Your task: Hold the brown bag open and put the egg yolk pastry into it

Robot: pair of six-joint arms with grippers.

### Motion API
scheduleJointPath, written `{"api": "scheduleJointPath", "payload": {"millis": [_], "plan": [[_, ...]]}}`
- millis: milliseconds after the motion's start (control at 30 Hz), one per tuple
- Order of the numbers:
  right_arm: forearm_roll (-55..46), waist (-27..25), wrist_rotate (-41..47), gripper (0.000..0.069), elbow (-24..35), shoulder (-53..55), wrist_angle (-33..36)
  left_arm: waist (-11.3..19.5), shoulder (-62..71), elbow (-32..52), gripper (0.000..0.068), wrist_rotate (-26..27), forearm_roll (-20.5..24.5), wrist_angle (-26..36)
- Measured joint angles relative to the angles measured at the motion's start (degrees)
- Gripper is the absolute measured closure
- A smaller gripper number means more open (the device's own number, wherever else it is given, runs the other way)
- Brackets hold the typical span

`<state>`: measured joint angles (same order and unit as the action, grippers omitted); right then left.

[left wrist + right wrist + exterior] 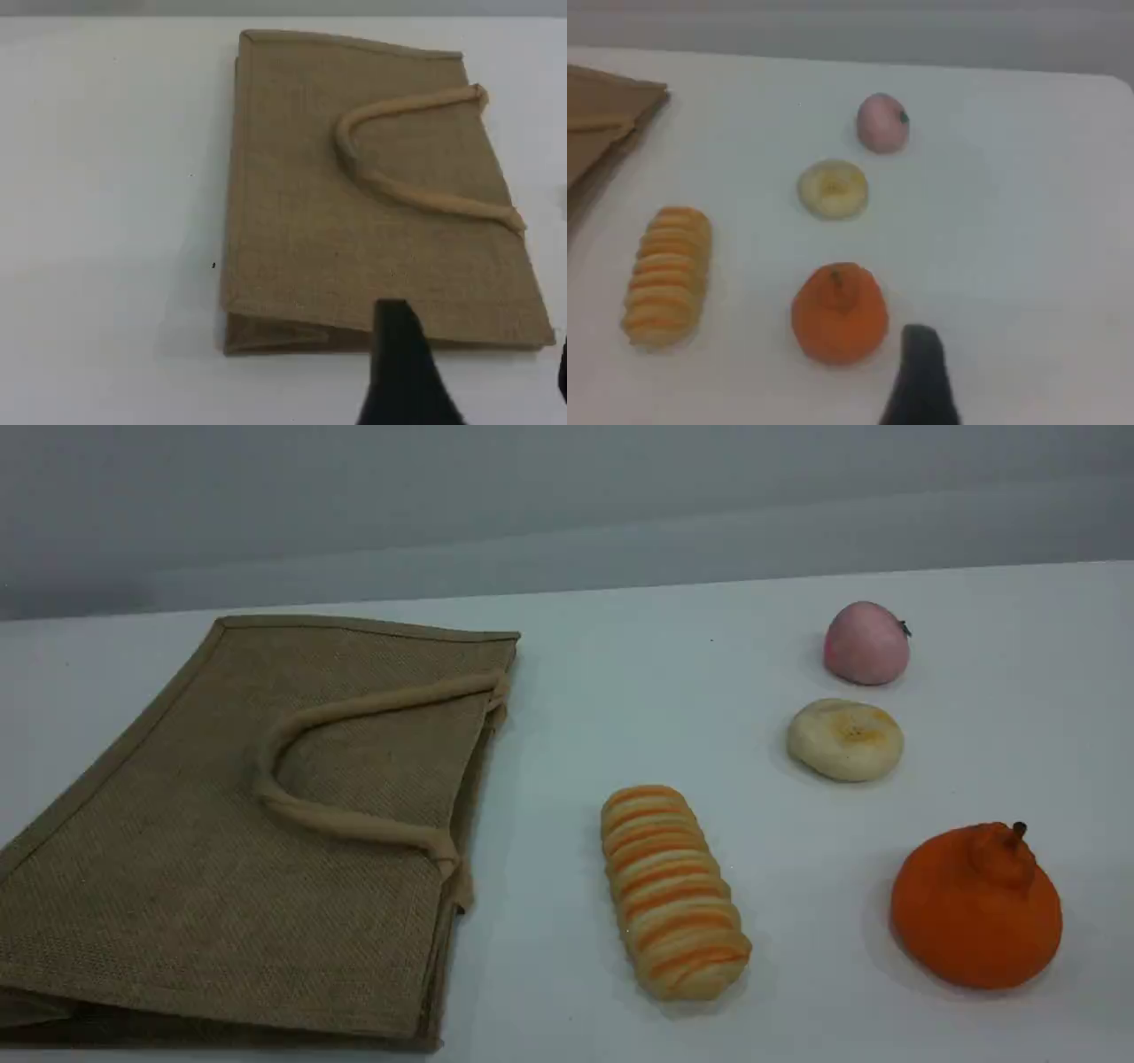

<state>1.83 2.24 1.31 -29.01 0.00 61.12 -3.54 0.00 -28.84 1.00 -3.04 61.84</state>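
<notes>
Neither hand has begun: the left hand (416, 372) hangs part-open and empty over the brown bag (239, 833), flat and closed on the table (620, 664). The right hand (921, 376) hovers wide open, empty. The egg yolk pastry (846, 740) lies at its 11 o'clock, beyond the orange fruit (839, 312) in the way, with the pink fruit (866, 643) at the pastry's 12 and the striped roll (673, 892) at its 8. Next, I judge, the left hand must lift the handle (354, 824).

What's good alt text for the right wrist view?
Four foods lie on a white table: a cream pastry in the middle, a pink fruit behind it, an orange fruit in front, a striped roll at left. A corner of the bag shows top left; the right gripper's dark fingertip shows at the bottom edge, touching nothing.
</notes>
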Motion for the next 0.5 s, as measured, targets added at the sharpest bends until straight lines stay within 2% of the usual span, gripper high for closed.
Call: {"api": "scheduleJointPath", "payload": {"millis": [500], "plan": [[2.8,0.0,0.0,0.0214,0.0,0.0,-0.2,0.0,0.0,0.0,0.0305,0.0,0.0,0.0]]}}
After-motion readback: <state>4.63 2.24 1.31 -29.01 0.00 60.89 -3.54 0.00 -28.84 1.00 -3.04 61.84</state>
